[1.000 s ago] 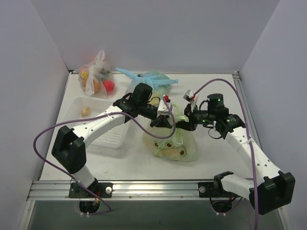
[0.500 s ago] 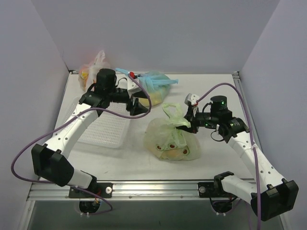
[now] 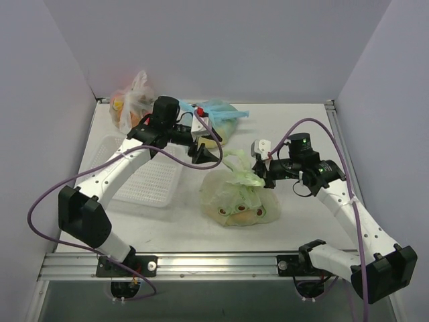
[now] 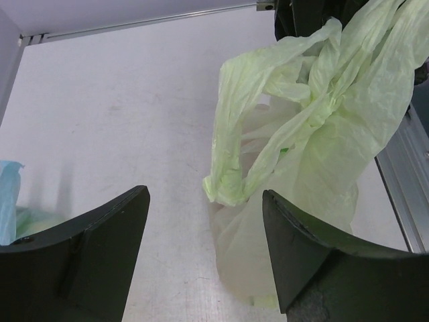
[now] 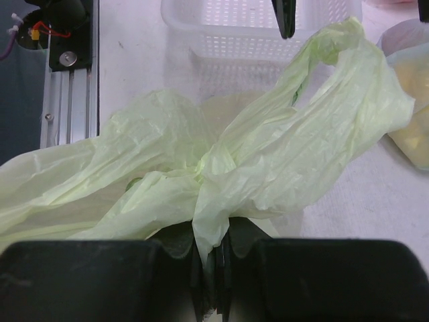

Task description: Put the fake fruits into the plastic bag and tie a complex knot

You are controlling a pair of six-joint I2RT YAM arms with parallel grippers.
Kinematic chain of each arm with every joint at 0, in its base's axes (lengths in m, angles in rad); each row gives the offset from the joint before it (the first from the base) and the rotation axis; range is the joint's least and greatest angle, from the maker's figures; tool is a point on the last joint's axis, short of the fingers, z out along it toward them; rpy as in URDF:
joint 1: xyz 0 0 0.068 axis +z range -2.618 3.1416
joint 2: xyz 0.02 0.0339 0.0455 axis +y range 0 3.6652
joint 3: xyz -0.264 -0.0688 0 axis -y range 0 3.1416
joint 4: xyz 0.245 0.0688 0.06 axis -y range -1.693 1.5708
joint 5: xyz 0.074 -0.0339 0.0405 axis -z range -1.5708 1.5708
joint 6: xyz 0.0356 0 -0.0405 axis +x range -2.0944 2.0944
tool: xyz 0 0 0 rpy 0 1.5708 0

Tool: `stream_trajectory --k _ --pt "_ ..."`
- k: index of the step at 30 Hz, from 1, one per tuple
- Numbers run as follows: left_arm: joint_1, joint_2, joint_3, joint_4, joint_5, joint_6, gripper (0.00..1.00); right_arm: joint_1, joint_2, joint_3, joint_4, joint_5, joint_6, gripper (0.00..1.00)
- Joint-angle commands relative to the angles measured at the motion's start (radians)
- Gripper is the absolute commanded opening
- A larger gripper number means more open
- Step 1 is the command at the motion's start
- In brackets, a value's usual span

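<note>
The right gripper (image 5: 211,272), bottom centre of its wrist view, is pinched tight on the twisted neck of the thin, crinkly, pale green translucent plastic bag (image 3: 241,201). The bag sits mid-frame in the overhead view, with small round fake fruits (image 3: 238,212) dimly visible inside. The left gripper (image 4: 204,198) hovers spread wide, just left of a free handle loop (image 4: 234,134). Knot-tying seems underway; next, the left gripper likely must close on that loop.
</note>
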Motion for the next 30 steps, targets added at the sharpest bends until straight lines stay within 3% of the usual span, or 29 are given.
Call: stream_trajectory --k 1,9,15,17,19,25,30 --pt "-0.025 0.023 0.062 -0.038 0.049 0.132 0.78 0.012 0.001 0.039 -0.019 -0.036 -0.050 0.00" --pt "-0.051 0.052 0.084 -0.109 0.049 0.205 0.47 0.010 -0.002 0.042 -0.026 -0.024 -0.061 0.00" --pt "-0.028 0.026 0.133 -0.179 0.055 0.196 0.00 -0.002 -0.004 0.039 -0.014 0.039 0.031 0.00" --pt "-0.017 -0.011 0.133 -0.181 0.047 0.161 0.00 -0.008 -0.013 0.013 0.030 0.069 0.095 0.00" --pt "-0.006 -0.042 0.128 -0.158 0.032 0.100 0.00 -0.034 -0.019 -0.004 0.120 0.115 0.291 0.00" --pt "0.041 -0.057 0.174 -0.103 -0.109 -0.300 0.00 -0.128 -0.047 -0.068 0.312 0.204 0.864 0.00" --pt "0.032 -0.108 0.133 -0.074 -0.183 -0.599 0.00 -0.126 -0.122 -0.144 0.397 0.324 1.147 0.00"
